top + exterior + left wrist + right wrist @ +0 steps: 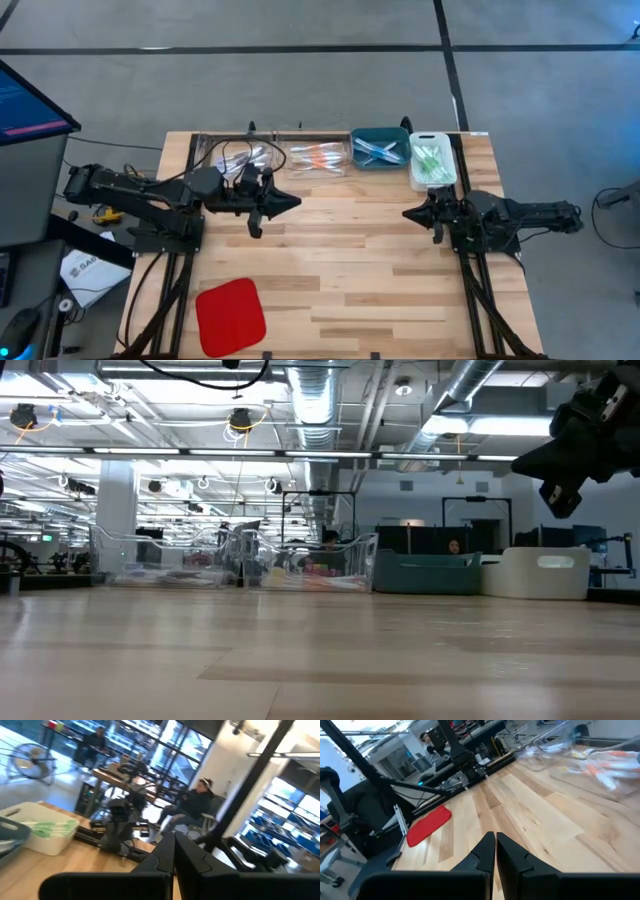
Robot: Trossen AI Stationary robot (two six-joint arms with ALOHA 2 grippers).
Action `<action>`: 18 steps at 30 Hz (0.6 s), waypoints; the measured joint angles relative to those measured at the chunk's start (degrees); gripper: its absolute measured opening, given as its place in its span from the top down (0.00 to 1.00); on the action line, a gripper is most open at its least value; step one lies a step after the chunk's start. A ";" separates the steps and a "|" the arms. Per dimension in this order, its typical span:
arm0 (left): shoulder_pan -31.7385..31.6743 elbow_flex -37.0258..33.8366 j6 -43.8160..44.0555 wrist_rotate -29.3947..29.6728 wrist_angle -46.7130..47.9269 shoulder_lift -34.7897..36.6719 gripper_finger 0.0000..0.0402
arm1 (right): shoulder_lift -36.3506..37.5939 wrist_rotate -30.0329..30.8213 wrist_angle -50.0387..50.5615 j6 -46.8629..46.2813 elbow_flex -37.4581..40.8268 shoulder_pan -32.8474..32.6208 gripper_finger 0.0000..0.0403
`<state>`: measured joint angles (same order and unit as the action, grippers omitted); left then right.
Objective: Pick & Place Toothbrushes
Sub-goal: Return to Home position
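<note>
Dark L pincer (295, 201) & R pincer (408, 213) both closed, empty, above wood table (350, 265)

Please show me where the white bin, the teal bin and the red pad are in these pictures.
white bin (545, 578): low view, on its front wall.
teal bin (428, 576): low view, on its front wall.
red pad (230, 316): high view, on its middle.

The right gripper (495, 837) fills the foreground, its two dark fingers pressed together above the pale wooden plank table (535, 815). Farther in, a flat red square pad (429, 825) lies near the table's edge. In the background, clear plastic bins (540, 755) hold translucent orange-accented toothbrushes (602, 770), and the other dark robot arm (460, 750) stands beyond the pad.
</note>
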<state>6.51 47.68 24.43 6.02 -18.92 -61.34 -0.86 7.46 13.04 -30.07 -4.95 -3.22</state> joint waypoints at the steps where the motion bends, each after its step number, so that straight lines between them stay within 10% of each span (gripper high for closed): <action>1: -0.17 0.00 -0.07 -1.18 0.00 0.00 1.00 | 0.00 0.00 0.02 0.01 0.00 0.07 0.97; 18: -2.22 -0.02 -11.82 -9.45 6.36 5.67 1.00 | 0.00 0.00 0.11 0.01 0.00 0.06 0.97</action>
<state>4.29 47.66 12.61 -3.43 -12.56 -55.67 -0.86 7.46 13.15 -30.06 -4.95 -3.16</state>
